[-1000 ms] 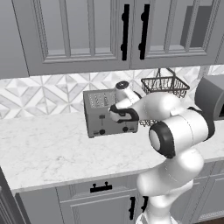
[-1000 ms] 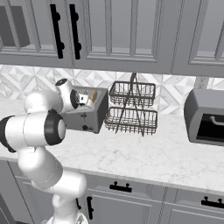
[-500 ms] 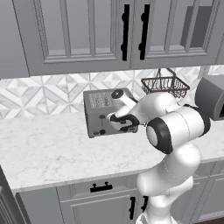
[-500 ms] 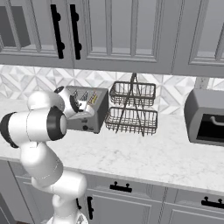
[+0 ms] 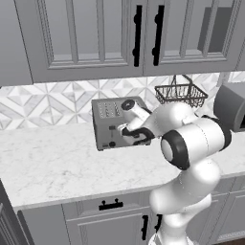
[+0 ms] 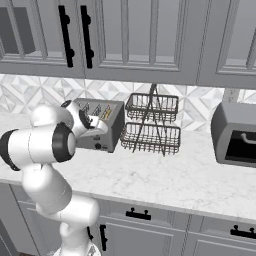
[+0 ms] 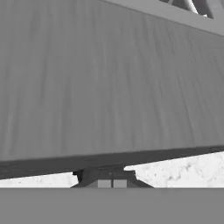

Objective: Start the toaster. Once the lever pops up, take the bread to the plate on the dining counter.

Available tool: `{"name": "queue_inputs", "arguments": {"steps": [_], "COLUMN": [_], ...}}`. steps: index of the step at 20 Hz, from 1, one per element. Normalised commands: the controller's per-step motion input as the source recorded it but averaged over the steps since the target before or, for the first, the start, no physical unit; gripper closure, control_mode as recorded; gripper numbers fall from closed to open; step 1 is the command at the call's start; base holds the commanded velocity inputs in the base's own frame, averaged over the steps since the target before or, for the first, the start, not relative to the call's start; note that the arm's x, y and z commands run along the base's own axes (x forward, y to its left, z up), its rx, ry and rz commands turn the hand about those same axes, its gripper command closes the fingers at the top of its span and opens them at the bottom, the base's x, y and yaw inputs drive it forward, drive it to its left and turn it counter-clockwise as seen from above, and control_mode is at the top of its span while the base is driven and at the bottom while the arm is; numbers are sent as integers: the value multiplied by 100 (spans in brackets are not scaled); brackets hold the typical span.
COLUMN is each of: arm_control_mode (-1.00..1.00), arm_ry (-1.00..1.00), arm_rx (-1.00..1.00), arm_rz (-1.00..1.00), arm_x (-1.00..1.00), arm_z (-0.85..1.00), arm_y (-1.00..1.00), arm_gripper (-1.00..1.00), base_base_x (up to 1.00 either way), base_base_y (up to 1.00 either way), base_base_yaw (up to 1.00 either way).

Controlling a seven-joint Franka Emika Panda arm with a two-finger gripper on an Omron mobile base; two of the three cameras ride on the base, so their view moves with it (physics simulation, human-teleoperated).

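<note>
Change: claw has dropped against the front of the toaster, pressing near the lever.
Claw: fingers together, holding nothing.
Toaster: worktop, 10 o'clock of arm.
Bread: in slots.
Meaning: toasting probably starting.

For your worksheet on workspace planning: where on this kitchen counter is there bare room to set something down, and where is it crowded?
Bare marble runs left of the toaster to the counter end, and along the front edge. Another open patch lies between the wire basket rack and the grey box appliance. It is crowded at the toaster's front, where the gripper sits, and between toaster and rack.
</note>
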Motion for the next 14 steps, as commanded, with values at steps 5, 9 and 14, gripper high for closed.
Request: {"name": "queue_inputs", "arguments": {"steps": [5, 9, 14], "arm_control_mode": [-100, -100, -100], "arm_ry": [-17, -11, -8], "arm_rx": [3, 7, 9], "arm_rz": [0, 0, 0], "arm_x": [-40, -19, -5], "arm_z": [10, 41, 53], "arm_y": [-23, -15, -8], "arm_gripper": [100, 100, 100], "base_base_x": [0, 0, 0], "base_base_y": [0, 0, 0], "base_base_yaw": [0, 0, 0]}}
